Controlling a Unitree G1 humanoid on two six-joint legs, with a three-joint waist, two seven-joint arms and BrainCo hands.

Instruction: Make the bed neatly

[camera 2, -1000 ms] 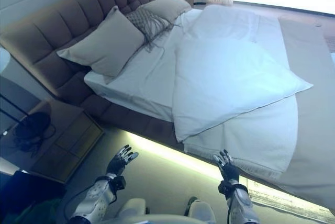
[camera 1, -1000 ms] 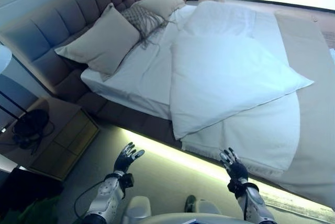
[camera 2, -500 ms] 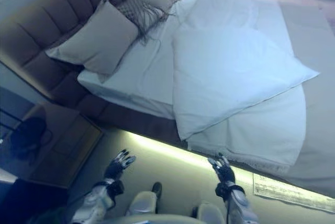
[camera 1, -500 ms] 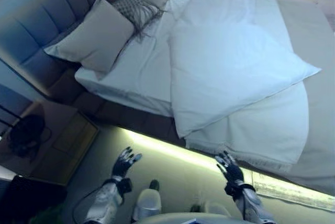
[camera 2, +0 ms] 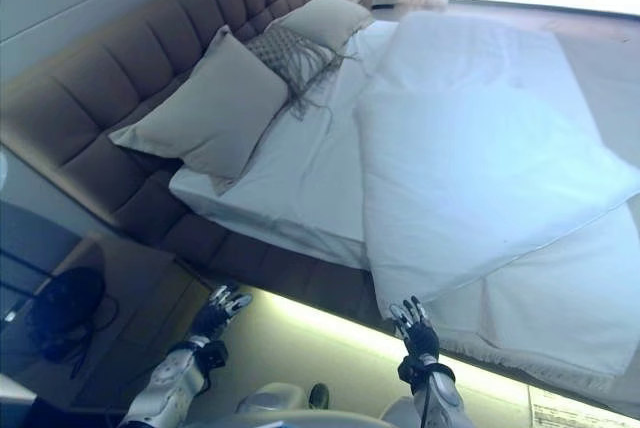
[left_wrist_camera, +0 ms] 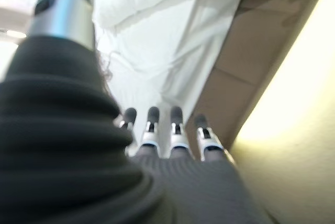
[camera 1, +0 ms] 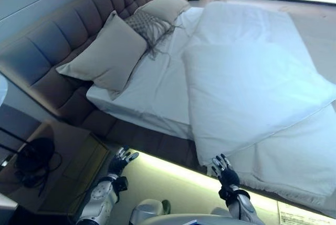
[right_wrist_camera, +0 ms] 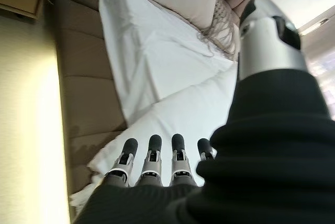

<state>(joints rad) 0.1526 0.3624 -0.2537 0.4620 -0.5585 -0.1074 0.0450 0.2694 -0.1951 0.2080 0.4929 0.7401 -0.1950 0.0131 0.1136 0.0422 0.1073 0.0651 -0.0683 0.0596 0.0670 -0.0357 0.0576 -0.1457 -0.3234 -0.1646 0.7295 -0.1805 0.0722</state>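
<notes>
Duvet (camera 1: 252, 93) folded back, soft, light, bulky; best taken at near corner by right hand (camera 1: 224, 171). Both hands released, empty; left hand (camera 1: 120, 161) near bed (camera 1: 152, 135).

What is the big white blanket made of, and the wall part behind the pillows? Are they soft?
The white duvet looks like soft, matte cotton-type cloth with puffy filling: it folds thickly and creases. The headboard looks padded and covered in brownish-grey fabric or leather-like material, stitched into cushioned squares; which one is hard to tell. Both seem soft.
</notes>
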